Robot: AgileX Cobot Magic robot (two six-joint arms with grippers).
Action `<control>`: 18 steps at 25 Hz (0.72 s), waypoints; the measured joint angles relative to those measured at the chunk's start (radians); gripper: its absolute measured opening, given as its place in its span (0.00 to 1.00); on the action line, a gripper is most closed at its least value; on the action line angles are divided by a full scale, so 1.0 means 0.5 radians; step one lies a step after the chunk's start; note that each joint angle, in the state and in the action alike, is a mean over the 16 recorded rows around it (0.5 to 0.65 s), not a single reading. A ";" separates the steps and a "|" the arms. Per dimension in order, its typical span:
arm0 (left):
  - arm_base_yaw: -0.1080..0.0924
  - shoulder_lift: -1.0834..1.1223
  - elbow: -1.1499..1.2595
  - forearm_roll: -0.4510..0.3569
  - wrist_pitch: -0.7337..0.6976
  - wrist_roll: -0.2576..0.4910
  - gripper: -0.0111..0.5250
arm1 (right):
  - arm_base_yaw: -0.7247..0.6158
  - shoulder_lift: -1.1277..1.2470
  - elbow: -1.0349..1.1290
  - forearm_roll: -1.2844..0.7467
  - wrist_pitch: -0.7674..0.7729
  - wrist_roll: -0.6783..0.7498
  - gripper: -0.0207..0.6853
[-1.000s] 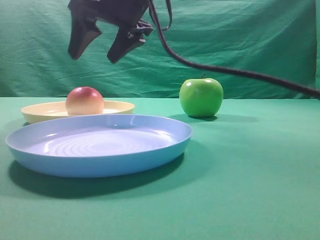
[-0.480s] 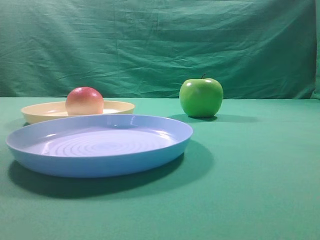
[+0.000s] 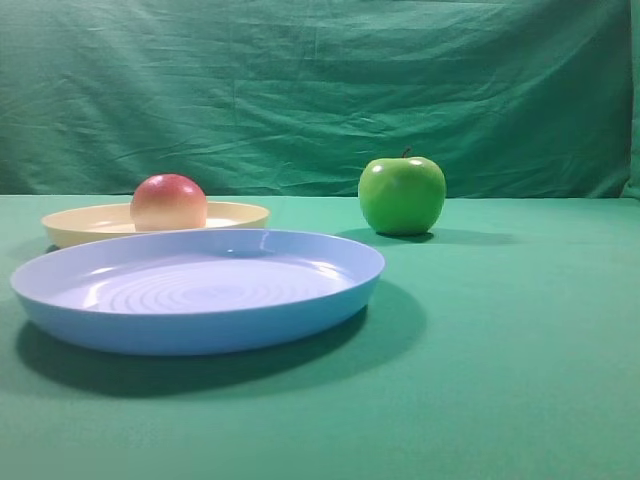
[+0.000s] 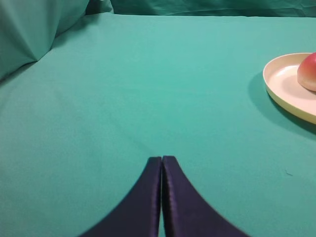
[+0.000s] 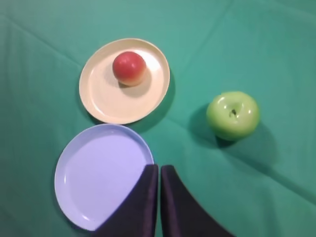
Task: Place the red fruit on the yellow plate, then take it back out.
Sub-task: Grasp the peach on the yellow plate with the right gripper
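The red fruit [image 3: 169, 202] [image 5: 129, 67] [image 4: 308, 72] rests on the yellow plate [image 3: 235, 214] [image 5: 106, 101] [image 4: 284, 86], toward its far side. No gripper touches it. My right gripper [image 5: 159, 166] hangs high above the table, shut and empty, its tips over the edge of the blue plate. My left gripper [image 4: 162, 158] is shut with nothing in it, low over bare green cloth well to the left of the yellow plate. Neither gripper shows in the exterior high view.
A larger light-blue plate [image 3: 200, 330] [image 5: 79, 182] lies in front of the yellow one. A shiny green apple [image 3: 402, 194] [image 5: 233, 114] stands to the right on the green cloth [image 3: 500, 350]. A green backdrop [image 3: 320, 90] hangs behind.
The right gripper, which hung open above the yellow plate a second ago, has risen out of the exterior high view. The fruit stays on the plate.
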 joint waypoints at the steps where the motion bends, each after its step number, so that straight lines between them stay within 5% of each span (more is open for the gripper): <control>1: 0.000 0.000 0.000 0.000 0.000 0.000 0.02 | -0.001 -0.076 0.072 -0.008 -0.010 0.001 0.03; 18: 0.000 0.000 0.000 0.000 0.000 0.000 0.02 | -0.001 -1.296 0.863 -0.236 0.024 -0.002 0.03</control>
